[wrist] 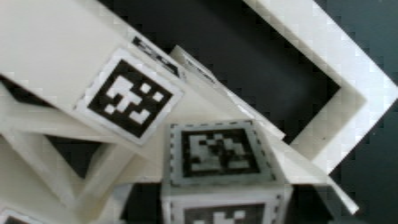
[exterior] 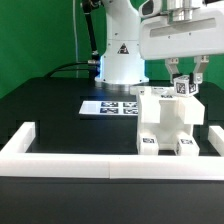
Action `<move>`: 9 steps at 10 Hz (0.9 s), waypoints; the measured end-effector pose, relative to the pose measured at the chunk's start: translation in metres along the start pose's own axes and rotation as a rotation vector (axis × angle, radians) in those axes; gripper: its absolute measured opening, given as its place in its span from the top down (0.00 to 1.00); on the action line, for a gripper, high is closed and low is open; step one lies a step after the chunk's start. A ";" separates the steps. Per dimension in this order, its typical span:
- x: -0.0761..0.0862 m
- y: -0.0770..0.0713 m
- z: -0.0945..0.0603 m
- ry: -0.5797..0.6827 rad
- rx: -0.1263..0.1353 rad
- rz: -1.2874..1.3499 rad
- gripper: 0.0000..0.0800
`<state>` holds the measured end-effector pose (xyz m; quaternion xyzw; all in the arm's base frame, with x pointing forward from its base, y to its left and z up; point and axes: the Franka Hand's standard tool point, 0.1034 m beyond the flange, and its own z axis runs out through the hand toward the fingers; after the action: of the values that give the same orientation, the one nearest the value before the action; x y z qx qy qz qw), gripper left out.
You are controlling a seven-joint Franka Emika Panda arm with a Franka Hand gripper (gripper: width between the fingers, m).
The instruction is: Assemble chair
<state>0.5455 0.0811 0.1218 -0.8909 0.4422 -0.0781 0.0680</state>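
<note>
The chair stands on the black bench, right of centre in the exterior view and just behind the front run of the low white wall. The marker board lies at the chair's left in that frame, in front of the robot base. The hand hangs at the upper right, its fingers either side of a tagged block at the chair's top. It is clamping the block. The wrist view shows white chair parts with their tags close up.
</note>
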 end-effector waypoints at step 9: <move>-0.008 -0.005 0.001 0.010 -0.008 -0.304 0.19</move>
<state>0.5452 0.0903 0.1215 -0.9476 0.3026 -0.0899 0.0495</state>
